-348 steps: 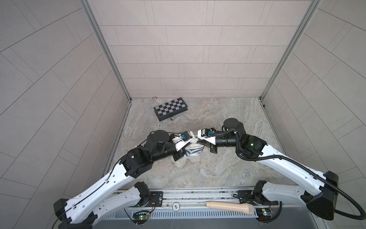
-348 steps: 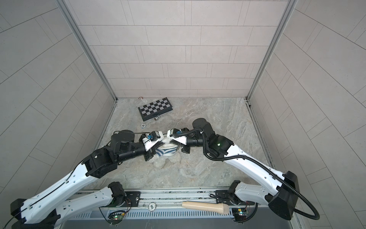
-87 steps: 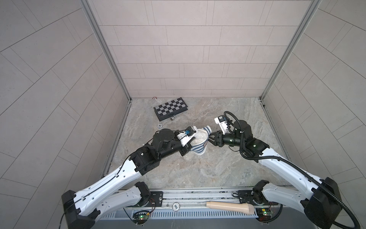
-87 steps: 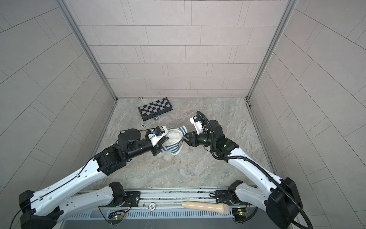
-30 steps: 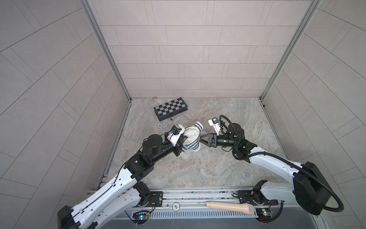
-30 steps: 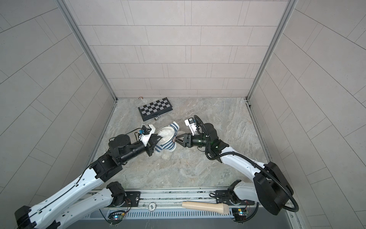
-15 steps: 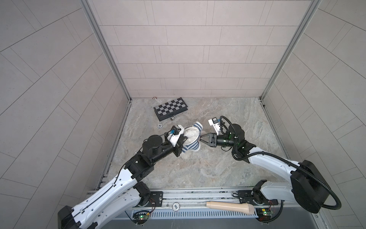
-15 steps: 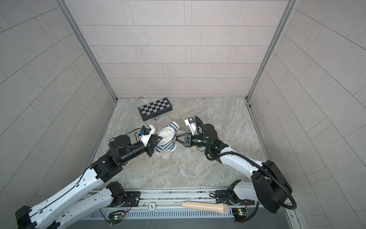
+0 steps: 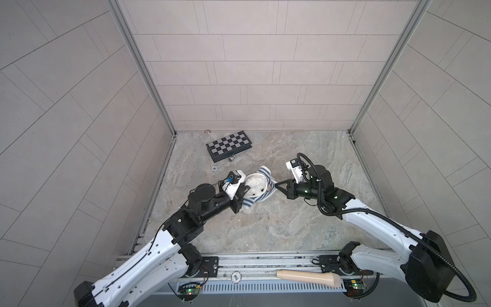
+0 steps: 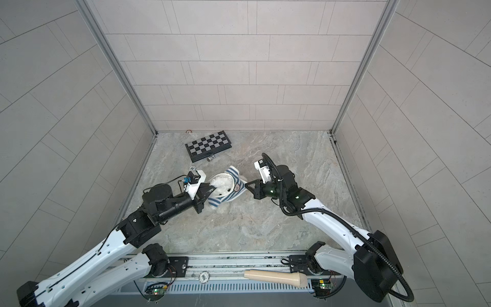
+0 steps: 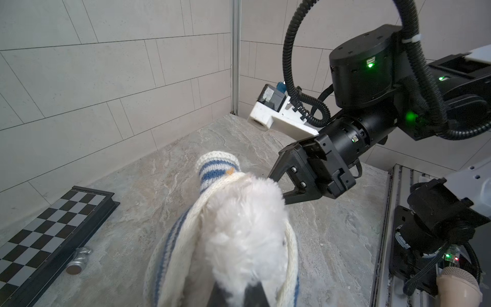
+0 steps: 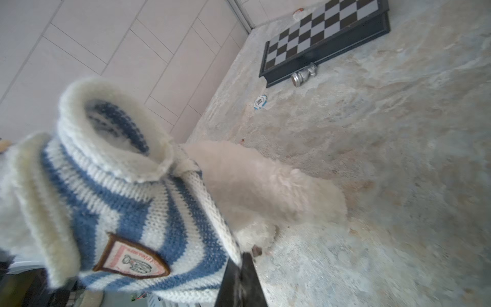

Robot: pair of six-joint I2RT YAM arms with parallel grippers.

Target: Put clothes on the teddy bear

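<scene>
White fluffy plush teddy bear (image 9: 255, 183) located near centre of grey marbled table (image 9: 265, 228), partly covered by blue-and-white striped knitted shirt (image 9: 249, 203). Bear's fur clamped by left gripper (image 9: 244, 190) from 8 o'clock. Shirt hem pinched by closed right gripper (image 9: 276, 185) at 3 o'clock. Black-and-grey chessboard (image 9: 229, 142) seen at 11 o'clock.

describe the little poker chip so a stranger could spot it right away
Find the black and silver chessboard near the back wall of the marble table. A silver chess piece lies by its front edge; the chip lies on bare stone a little nearer and left of that piece. Unlike the metal piece, it is a flat white disc with blue marks round its rim.
</scene>
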